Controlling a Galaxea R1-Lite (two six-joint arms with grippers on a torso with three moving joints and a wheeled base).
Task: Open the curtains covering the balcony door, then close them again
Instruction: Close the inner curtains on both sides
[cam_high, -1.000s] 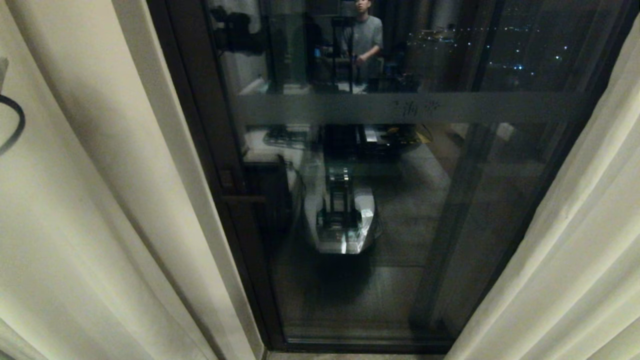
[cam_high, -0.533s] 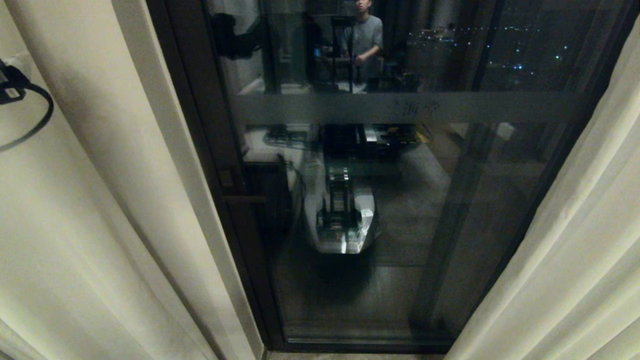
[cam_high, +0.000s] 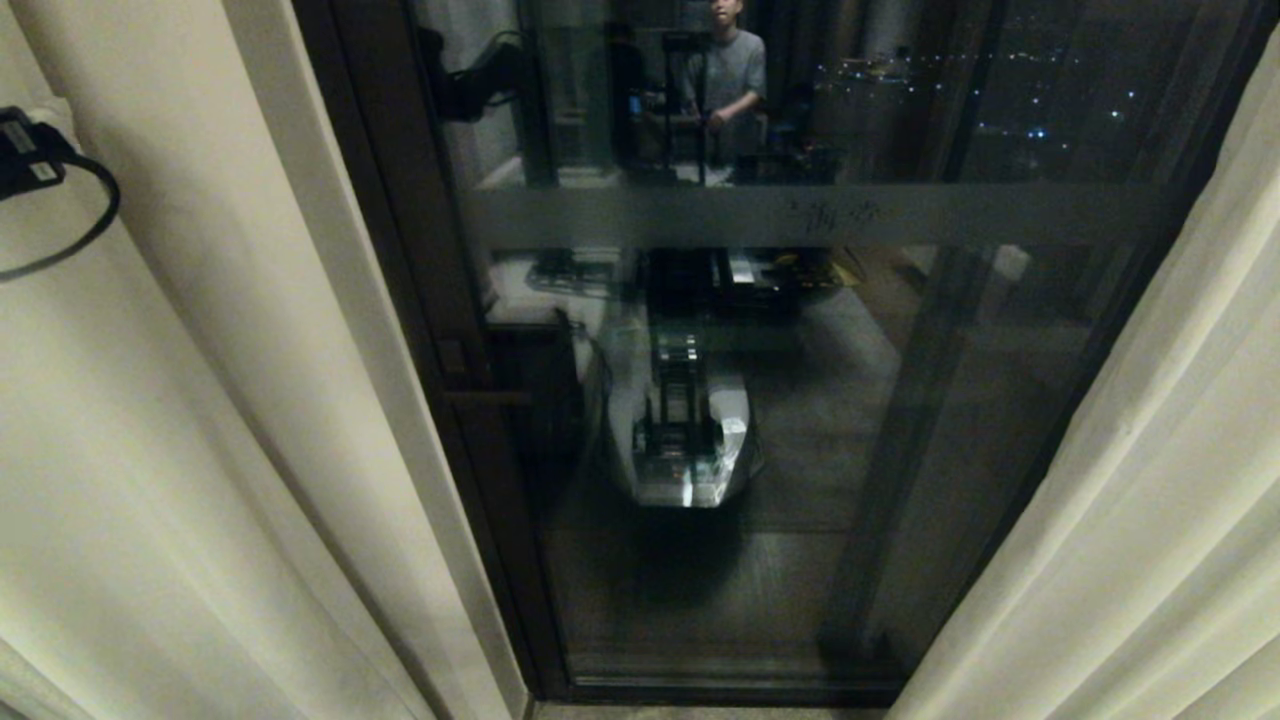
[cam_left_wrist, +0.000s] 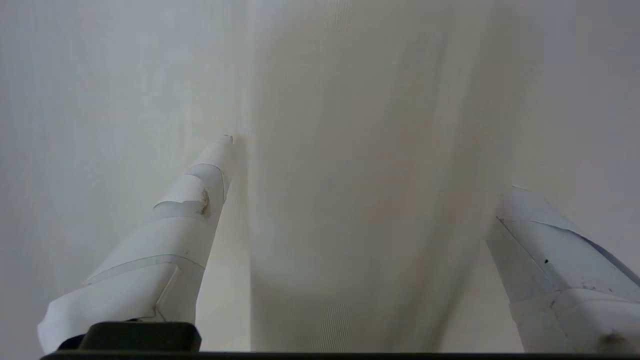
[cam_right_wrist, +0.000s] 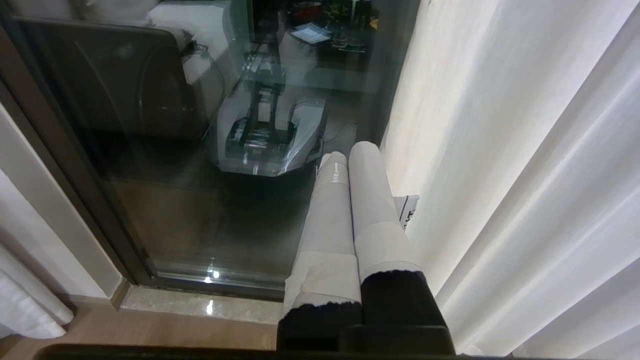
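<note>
Since a second ago, the left arm's dark wrist and cable have slid further into the upper left edge of the head view, against the left curtain (cam_high: 180, 400). Curtains are parted: the balcony door (cam_high: 800, 420) shows dark glass down the centre, the right curtain (cam_high: 1150, 500) filling the lower right. Opening looks done; closing appears to be starting.

In its wrist view, the left tool (cam_left_wrist: 367, 165) stands spread wide, a fold of cream fabric between its taped fingers (cam_left_wrist: 190, 210), not yet pinched. The right tool (cam_right_wrist: 350, 152) is closed on nothing, parked beside the right curtain. A person (cam_high: 733, 80) and the robot's own base (cam_high: 680, 430) are reflected in the glass.
</note>
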